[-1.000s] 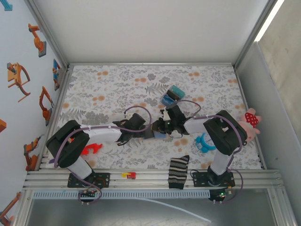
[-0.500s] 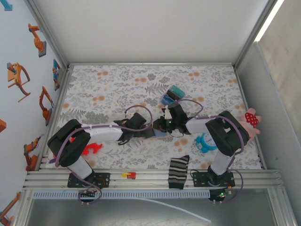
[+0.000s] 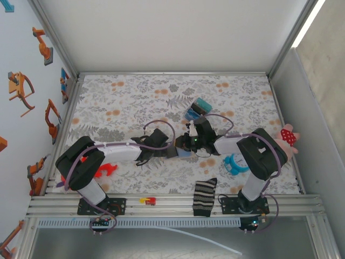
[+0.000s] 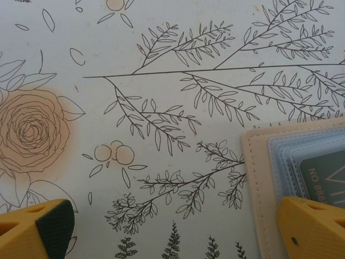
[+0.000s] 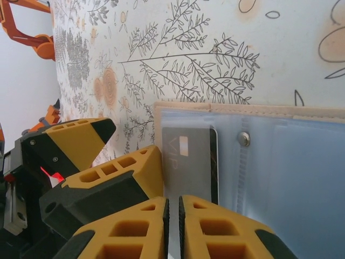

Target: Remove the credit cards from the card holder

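At far left, a red toy (image 3: 105, 170) on the flowery bench (image 3: 124, 97). Then wide-apart left fingers (image 4: 38, 229), one tip on the tan edge of the open card holder (image 4: 257, 183), mid-bench. Inside its blue pocket, a dark card (image 4: 323, 170). Next, right fingers (image 5: 135, 237) almost together, right at the card's near edge; cannot tell if pinching it. Further right, a striped sock (image 3: 204, 195).
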Available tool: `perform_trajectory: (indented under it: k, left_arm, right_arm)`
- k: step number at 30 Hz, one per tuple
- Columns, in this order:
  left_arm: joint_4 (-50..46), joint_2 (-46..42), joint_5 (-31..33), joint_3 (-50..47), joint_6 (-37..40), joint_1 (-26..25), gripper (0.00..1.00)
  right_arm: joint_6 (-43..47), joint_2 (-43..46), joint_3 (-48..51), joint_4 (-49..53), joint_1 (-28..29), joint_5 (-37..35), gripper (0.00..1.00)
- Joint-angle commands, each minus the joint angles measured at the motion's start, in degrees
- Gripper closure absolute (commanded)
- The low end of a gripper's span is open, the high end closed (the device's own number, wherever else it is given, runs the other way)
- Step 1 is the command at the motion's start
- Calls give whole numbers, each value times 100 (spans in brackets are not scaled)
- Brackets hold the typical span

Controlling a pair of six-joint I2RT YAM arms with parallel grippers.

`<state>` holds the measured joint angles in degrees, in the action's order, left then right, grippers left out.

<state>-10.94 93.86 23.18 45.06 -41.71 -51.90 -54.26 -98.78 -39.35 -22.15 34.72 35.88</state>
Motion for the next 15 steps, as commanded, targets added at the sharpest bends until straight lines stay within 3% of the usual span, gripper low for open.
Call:
perform_trajectory:
  k: [1,9,15]
  left_arm:
    - [-346,180,26,29,-43,-40,3]
    - [-360,153,44,12,-39,-40,3]
    - [-347,190,34,21,-48,-40,3]
  right_arm:
    - [-18,-55,61,-151,-27,3,84]
    - [519,96,-114,1000,-27,-572,80]
    - [457,32,-88,834,-18,-426,80]
